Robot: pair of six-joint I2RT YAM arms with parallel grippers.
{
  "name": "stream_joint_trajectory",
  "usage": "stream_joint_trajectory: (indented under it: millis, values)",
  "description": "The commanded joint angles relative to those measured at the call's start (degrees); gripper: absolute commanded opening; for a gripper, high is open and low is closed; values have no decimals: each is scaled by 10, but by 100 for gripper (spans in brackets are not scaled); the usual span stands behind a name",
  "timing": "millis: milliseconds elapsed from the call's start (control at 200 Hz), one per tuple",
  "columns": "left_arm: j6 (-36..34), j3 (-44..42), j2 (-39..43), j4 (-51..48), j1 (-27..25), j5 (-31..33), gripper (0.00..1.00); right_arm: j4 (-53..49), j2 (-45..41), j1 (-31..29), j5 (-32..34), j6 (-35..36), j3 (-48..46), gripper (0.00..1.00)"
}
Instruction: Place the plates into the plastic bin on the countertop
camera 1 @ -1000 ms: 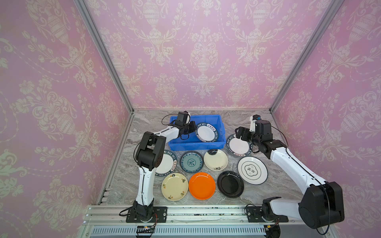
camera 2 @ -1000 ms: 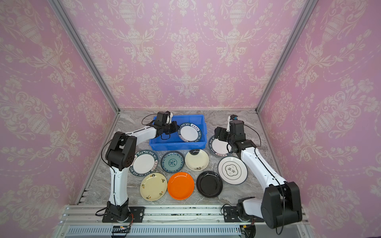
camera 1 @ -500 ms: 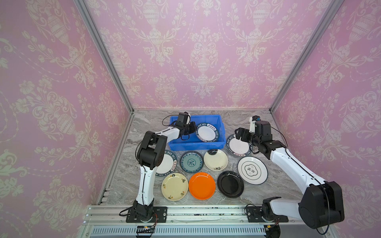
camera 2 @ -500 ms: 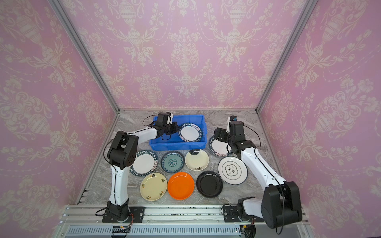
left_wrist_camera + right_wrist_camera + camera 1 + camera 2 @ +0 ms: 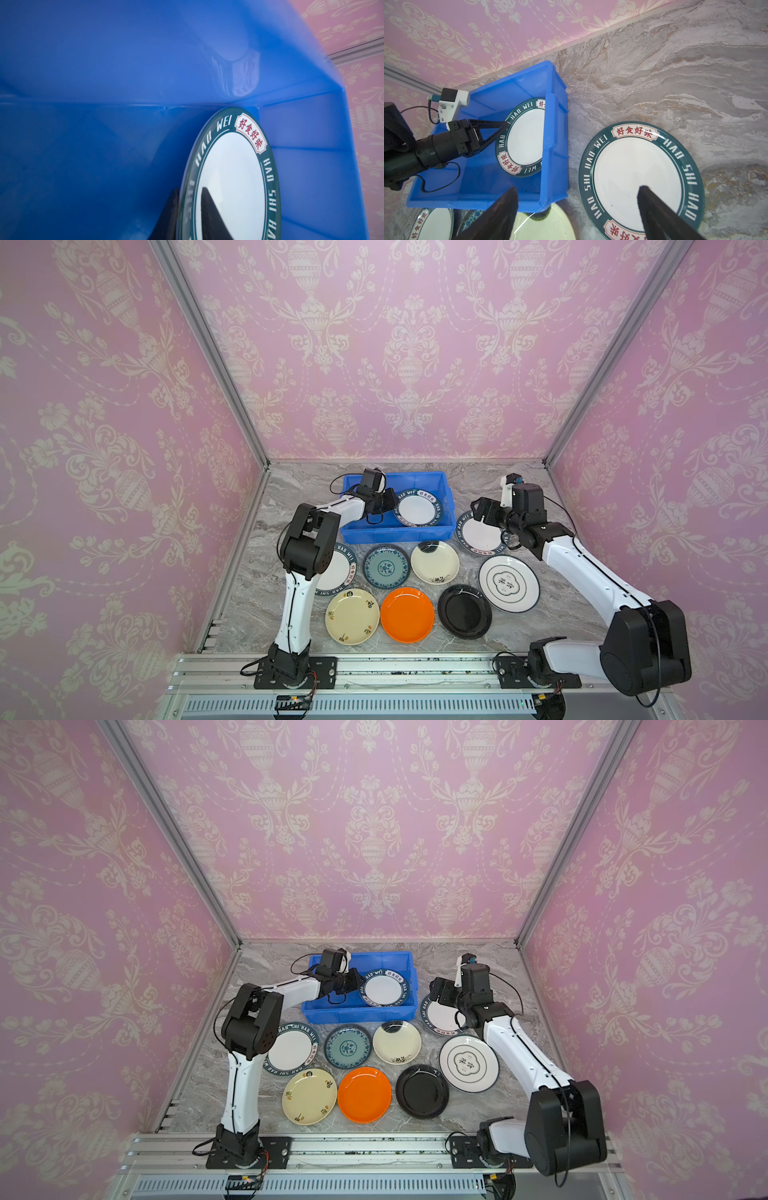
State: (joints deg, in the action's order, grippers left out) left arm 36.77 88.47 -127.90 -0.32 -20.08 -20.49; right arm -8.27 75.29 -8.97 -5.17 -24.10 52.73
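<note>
Pink damask wallpaper, aluminium rail

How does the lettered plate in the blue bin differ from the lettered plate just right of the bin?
The plate in the bin sits inside the blue plastic bin; the plate beside the bin lies flat on the countertop. The left gripper straddles the rim of the plate in the bin; the right gripper hangs open above the plate beside the bin. Both are white with dark green lettered rims.
</note>
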Motion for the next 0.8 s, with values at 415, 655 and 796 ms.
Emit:
stream_joint_trajectory:
  millis: [415, 655, 796]
  values:
    - [-91, 103, 29, -101, -5, 31, 99, 9, 29, 24, -17, -18, -1, 91]
    - [-162, 151, 119, -200, -18, 108, 99, 5, 13, 32, -12, -13, 7, 90]
    - [-126, 13, 258, -114, -18, 207, 99, -13, -4, 32, -29, -15, 11, 90]
